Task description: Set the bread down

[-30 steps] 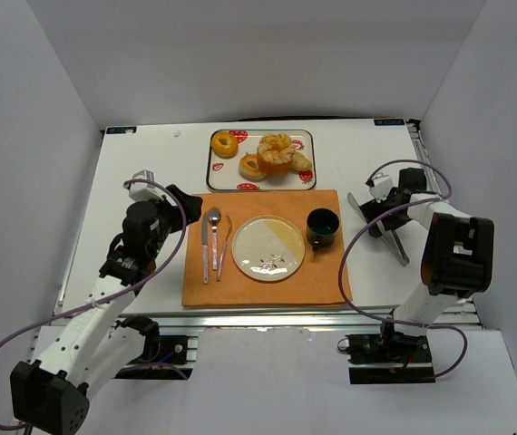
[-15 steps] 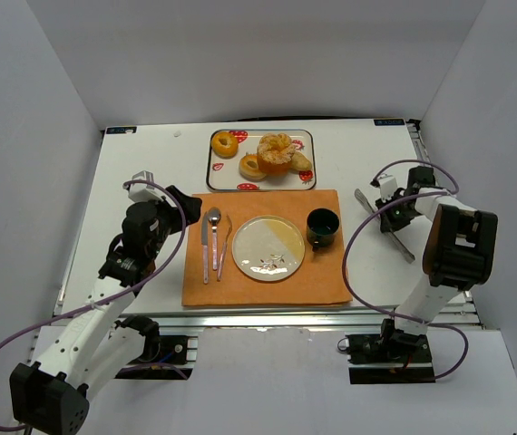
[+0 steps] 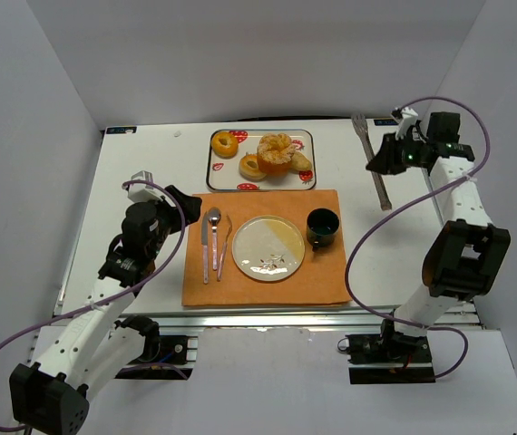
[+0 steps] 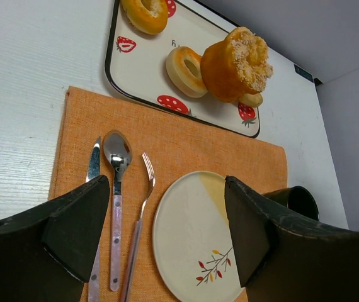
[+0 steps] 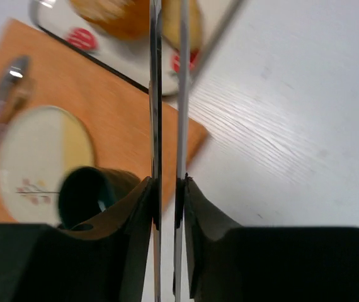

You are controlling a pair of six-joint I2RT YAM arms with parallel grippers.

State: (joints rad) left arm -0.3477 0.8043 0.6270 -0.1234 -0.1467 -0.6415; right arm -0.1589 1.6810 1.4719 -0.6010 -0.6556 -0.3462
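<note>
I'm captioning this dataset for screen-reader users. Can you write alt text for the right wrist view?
The right gripper is shut on metal tongs, whose two thin arms run straight up the frame. Behind them lie a dark cup, a plate, an orange placemat and a tray holding bread.

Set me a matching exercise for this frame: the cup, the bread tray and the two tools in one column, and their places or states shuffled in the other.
Column one:
1. cup
2. bread tray
3. left tool
4. right tool

Column two:
A. shut on the tongs
B. on the table, just beyond the placemat's far edge
C. on the placemat, right of the plate
D. open, holding nothing

Pairs: 1-C, 2-B, 3-D, 4-A.
</note>
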